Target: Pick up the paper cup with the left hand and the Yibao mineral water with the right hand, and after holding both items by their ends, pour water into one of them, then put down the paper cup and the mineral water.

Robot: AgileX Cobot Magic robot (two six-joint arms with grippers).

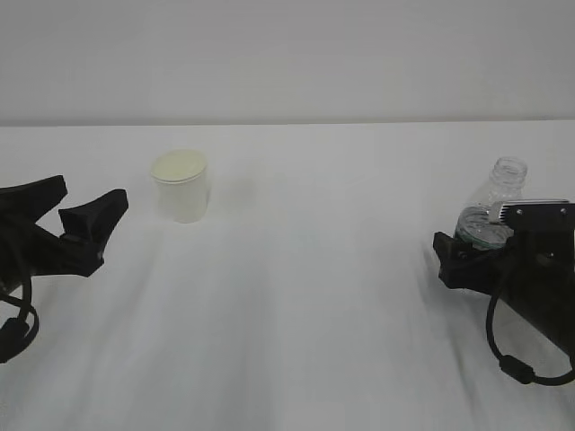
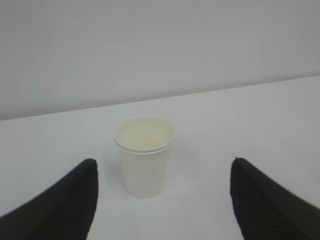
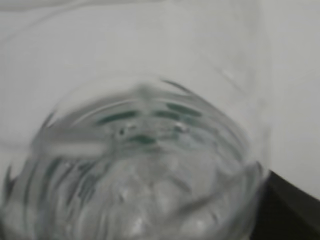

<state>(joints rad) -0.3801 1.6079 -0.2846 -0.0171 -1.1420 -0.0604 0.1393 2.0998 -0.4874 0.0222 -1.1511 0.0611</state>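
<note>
Filling only the right wrist view, Yibao mineral water (image 3: 145,165) between wide jaws; left jaws apart, empty.

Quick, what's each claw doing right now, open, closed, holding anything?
Left claw: open, empty, paper cup standing ahead of it, untouched.
Right claw: around the water bottle; whether it grips it cannot be told.

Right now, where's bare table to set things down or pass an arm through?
Widest free patch: the middle of the table, between the paper cup and the Yibao mineral water. The strip behind both, up to the wall, is bare too. Crowded: far right, where the right hand surrounds the bottle, and left, where the left hand faces the cup.
</note>
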